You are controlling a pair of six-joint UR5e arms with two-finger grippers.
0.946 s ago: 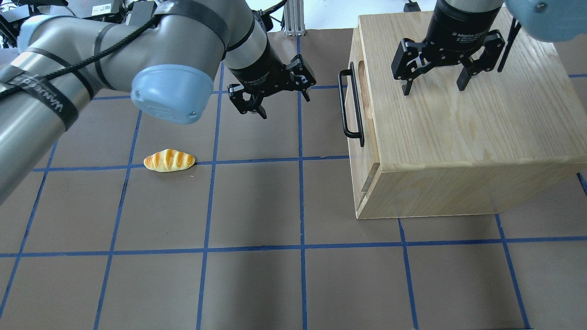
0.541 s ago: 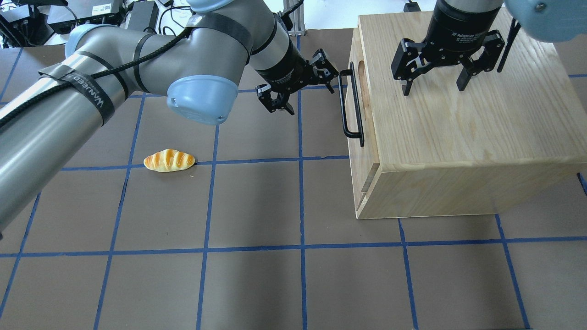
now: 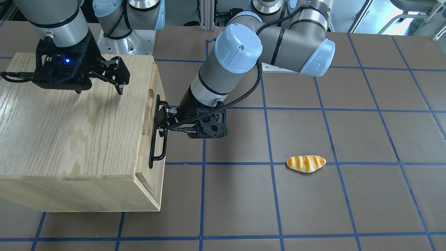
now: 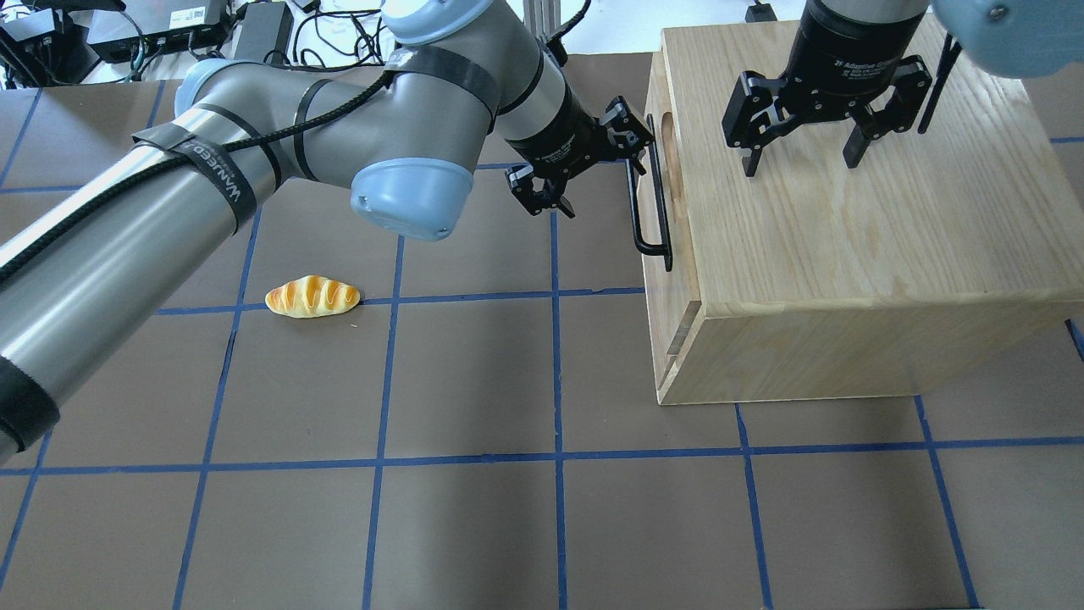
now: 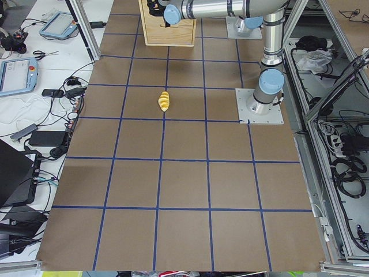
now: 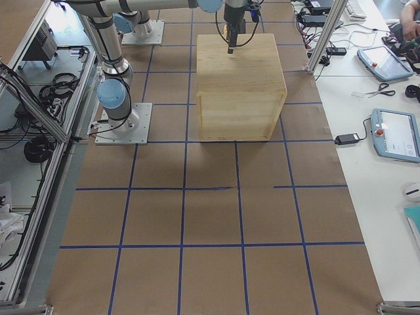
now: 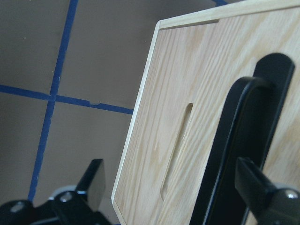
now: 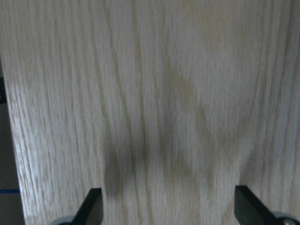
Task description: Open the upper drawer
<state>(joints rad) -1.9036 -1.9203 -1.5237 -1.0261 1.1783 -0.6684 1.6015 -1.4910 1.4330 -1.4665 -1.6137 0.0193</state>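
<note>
Judging by its build, the light oak upper drawer (image 3: 144, 148), shut flush in the top of the pale wooden box cabinet (image 3: 69, 122) at the left of the front-facing view, will handle as a stiff, fairly solid thing that will not flex. Wood sliding in wood is likely to drag a little, and a pull could tug the whole cabinet along the brown table with its blue tape grid (image 3: 348, 104). Over the cabinet's top hangs the black two-finger right gripper (image 4: 802, 165), spread wide and empty, its tips close to the wood, though contact cannot be told; pressing down there would steady the box. The place to take hold is the long black bar handle (image 3: 152, 153) just beside the oblong slot (image 3: 149, 108), ideally near its middle so the drawer runs straight; the bar looks smooth and hard, so a firm pinch will be wanted. Next to the right, the black two-finger left gripper (image 3: 161, 120) has its jaws wide apart about that bar, holding nothing as yet. In the wrist view the bar lies close to one finger (image 7: 267, 197) and well clear of the other. Its grey, blue-capped left arm (image 3: 226, 69) slopes down from the base, elbow folded, wrist level with the drawer front. Farther right lies a small golden striped bread roll (image 3: 306, 164), well apart.
</note>
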